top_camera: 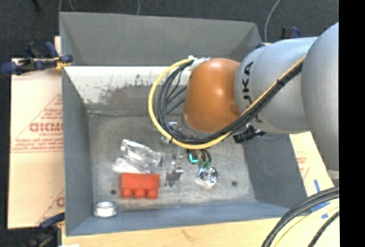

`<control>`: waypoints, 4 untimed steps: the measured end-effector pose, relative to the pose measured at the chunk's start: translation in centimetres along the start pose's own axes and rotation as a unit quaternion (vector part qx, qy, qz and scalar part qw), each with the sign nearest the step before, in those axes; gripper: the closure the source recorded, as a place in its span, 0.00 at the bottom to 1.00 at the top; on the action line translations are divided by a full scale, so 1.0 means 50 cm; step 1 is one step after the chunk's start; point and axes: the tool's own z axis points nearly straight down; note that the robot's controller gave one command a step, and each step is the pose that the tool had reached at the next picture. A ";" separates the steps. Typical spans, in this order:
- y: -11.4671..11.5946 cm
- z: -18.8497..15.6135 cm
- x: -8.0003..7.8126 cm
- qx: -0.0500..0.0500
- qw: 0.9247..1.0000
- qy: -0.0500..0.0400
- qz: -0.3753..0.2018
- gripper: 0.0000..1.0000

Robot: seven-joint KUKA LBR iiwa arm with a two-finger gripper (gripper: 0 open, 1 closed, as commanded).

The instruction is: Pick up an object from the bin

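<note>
Container: grey metal bin [77, 143] with sloping walls and a scuffed, speckled floor.
Arm: grey robot arm [291, 92], entered from the right and bent over the bin's middle.
Wrist cover: rounded orange cover [208, 94], ringed by looped black and yellow cables [162, 97].
Gripper: dark metal gripper [174, 173], seen below the cover, low over the floor near the bin's front centre.
Gripper state: how far it is open cannot be told, nor whether anything is held.
Item 1: red rectangular plastic block with raised studs [138, 186], lying flat just left of the gripper and slightly nearer the front wall.
Item 2: crumpled clear plastic piece [137, 154], left of the gripper, just behind the red block.
Item 3: small shiny silver-and-clear thing with a teal part [206, 176], just right of the gripper; its kind cannot be told.
Item 4: small round silver cap [105, 209], in the front left corner, well apart from the gripper.
</note>
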 end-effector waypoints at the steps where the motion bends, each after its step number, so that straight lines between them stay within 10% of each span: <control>1: 0.043 0.088 -0.059 0.000 0.998 -0.007 -0.067 0.00; 2: 0.044 0.088 -0.064 0.000 0.998 -0.010 -0.065 1.00; 3: 0.111 -0.124 -0.149 0.001 0.998 -0.008 -0.069 1.00; 4: 0.127 -0.224 -0.134 0.002 0.976 -0.005 -0.217 1.00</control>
